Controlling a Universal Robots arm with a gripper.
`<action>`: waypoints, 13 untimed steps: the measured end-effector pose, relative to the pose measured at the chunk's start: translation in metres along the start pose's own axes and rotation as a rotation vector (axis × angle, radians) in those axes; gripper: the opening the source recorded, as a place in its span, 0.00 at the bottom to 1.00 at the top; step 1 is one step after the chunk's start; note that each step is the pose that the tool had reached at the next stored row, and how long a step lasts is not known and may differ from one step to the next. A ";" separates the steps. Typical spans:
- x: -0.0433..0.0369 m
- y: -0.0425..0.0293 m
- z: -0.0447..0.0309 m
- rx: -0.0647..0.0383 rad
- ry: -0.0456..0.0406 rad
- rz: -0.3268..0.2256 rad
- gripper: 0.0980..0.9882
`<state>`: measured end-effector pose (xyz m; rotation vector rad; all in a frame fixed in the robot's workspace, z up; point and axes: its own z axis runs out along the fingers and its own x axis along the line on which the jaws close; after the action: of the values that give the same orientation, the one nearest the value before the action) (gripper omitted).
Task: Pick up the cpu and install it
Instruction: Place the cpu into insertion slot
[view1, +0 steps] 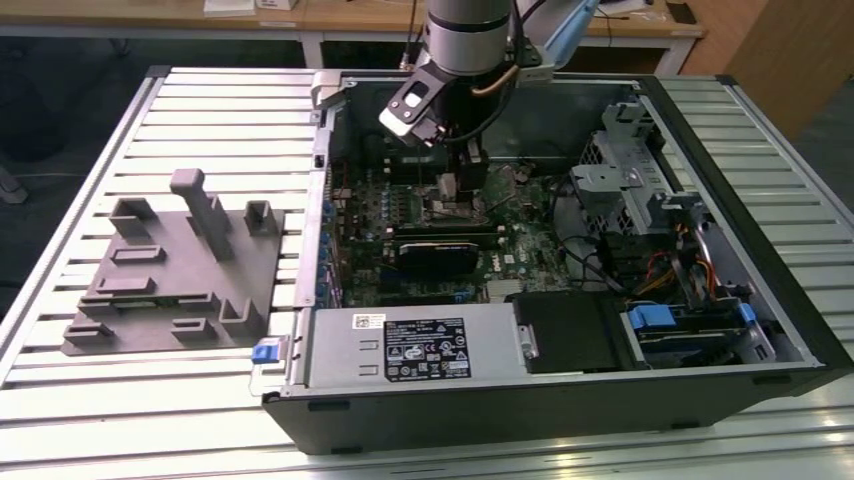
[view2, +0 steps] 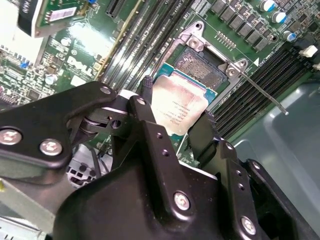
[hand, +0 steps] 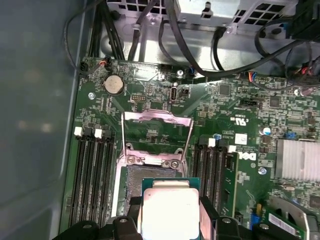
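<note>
Hangs from the arm (view1: 467, 35) down into the open computer case (view1: 441, 410), which lies on its side on the slatted bench (view1: 120, 400), well apart from the grey fixture plate (view1: 160, 290) on the exterior view's left. Grips the cpu (view2: 182, 107) by two opposite edges between the black fingers (view2: 146, 92), set wide, one pressed against each side. Holds it silvery top outward, just over the near part of the open socket (view2: 202, 65) on the green motherboard (view1: 534, 240), not seated and covering only some of the socket, with the dark pin field beyond left bare. Cannot tell whether its underside touches the socket frame. Appears in the first wrist view as a pale square, the cpu (hand: 170, 212), just beside the raised load plate (hand: 156, 116). Sits between rows of memory slots (hand: 92, 170) on either side of the socket, near the thin metal lever (view2: 260, 90) swung out past one corner, with a coin battery (hand: 113, 85) farther along the board.
</note>
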<state>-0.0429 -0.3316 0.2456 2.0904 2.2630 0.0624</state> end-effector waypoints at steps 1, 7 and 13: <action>0.0007 -0.0001 0.0012 0.000 0.0001 0.000 0.49; 0.0038 -0.0002 0.0070 0.000 -0.0010 0.017 0.49; 0.0068 -0.0005 0.0148 0.001 -0.0025 0.037 0.49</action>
<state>-0.0429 -0.3251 0.2307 2.1321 2.2228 0.0609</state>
